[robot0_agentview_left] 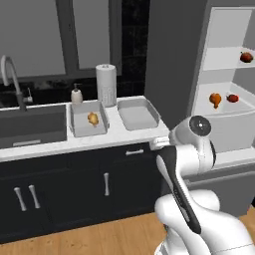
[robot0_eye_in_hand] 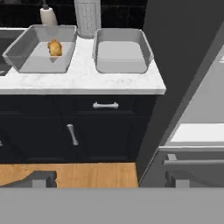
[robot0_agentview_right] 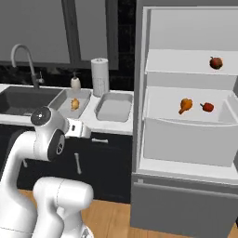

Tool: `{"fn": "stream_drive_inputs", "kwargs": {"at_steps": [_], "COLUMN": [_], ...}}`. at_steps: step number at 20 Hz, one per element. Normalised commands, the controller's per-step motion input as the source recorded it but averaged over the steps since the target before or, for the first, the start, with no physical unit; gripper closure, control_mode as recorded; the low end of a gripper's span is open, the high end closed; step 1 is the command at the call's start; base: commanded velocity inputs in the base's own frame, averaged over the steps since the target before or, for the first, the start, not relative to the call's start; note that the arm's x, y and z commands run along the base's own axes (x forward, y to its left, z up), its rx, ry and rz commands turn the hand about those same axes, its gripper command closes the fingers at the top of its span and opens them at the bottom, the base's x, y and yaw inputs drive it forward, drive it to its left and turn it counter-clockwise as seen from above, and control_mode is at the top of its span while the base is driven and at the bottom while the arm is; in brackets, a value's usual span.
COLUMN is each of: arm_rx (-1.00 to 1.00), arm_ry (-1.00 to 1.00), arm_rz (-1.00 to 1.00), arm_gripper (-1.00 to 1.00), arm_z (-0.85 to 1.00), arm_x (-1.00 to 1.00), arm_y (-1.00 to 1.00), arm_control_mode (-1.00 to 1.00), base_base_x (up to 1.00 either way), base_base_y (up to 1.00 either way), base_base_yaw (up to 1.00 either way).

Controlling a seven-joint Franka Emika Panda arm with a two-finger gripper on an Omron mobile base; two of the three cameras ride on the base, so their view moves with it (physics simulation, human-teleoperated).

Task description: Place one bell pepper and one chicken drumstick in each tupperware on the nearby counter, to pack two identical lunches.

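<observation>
Left base view: white marble desk [robot0_agentview_left: 114,134] over black cabinets with silver handles. On the desk, two grey tupperware tubs side by side, close but apart: left tupperware [robot0_agentview_left: 74,122] holding one chicken drumstick [robot0_agentview_left: 93,118], right tupperware [robot0_agentview_left: 152,115] bare inside. Behind them, paper towel roll [robot0_agentview_left: 106,84] and soap bottle [robot0_agentview_left: 76,94] against the dark wall; sink [robot0_agentview_left: 32,124] and curved faucet [robot0_agentview_left: 12,79] further left. To the right, open fridge [robot0_agentview_left: 224,35] with a second drumstick [robot0_agentview_left: 215,99] and a red bell pepper [robot0_agentview_left: 232,98] on the middle shelf, well apart from another red pepper [robot0_agentview_left: 246,57] on the shelf above. White arm rising at lower right, its elbow blocking part of the fridge's lower edge and the desk's right end.

Right base view: same desk [robot0_agentview_right: 111,126], left tub [robot0_agentview_right: 62,101] with its drumstick [robot0_agentview_right: 75,103], right tub [robot0_agentview_right: 125,100], towel roll [robot0_agentview_right: 99,76], bottle [robot0_agentview_right: 75,82], faucet [robot0_agentview_right: 23,58]. Fridge interior open and unobstructed: drumstick [robot0_agentview_right: 185,105] just left of pepper [robot0_agentview_right: 208,107], upper pepper [robot0_agentview_right: 215,62] alone. Arm at lower left covering part of the cabinet fronts.

Hand view: claw [robot0_eye_in_hand: 109,177] released, dark tips spread wide at the bottom, grasping nothing, hanging above wooden floor [robot0_eye_in_hand: 74,174] in front of the cabinets. Both tubs above, left tub [robot0_eye_in_hand: 19,54] with drumstick [robot0_eye_in_hand: 54,47], right tub [robot0_eye_in_hand: 146,54]. Dark fridge side panel [robot0_eye_in_hand: 183,57] at right.
</observation>
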Motion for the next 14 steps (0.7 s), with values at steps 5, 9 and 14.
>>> {"fn": "stream_drive_inputs", "kwargs": {"at_steps": [5, 9, 14], "arm_rx": [0.00, 0.00, 0.00], "arm_ry": [0.00, 0.00, 0.00], "arm_rz": [0.00, 0.00, 0.00], "arm_gripper": [-1.00, -1.00, -1.00], "arm_z": [0.00, 0.00, 0.00], "arm_x": [0.00, 0.00, 0.00], "arm_y": [0.00, 0.00, 0.00], "arm_control_mode": [1.00, 1.00, 1.00], "base_base_x": [0.04, 0.23, 0.30], "base_base_y": [-0.94, -0.67, -0.61], "base_base_yaw": [-0.12, -0.03, -0.01]}}
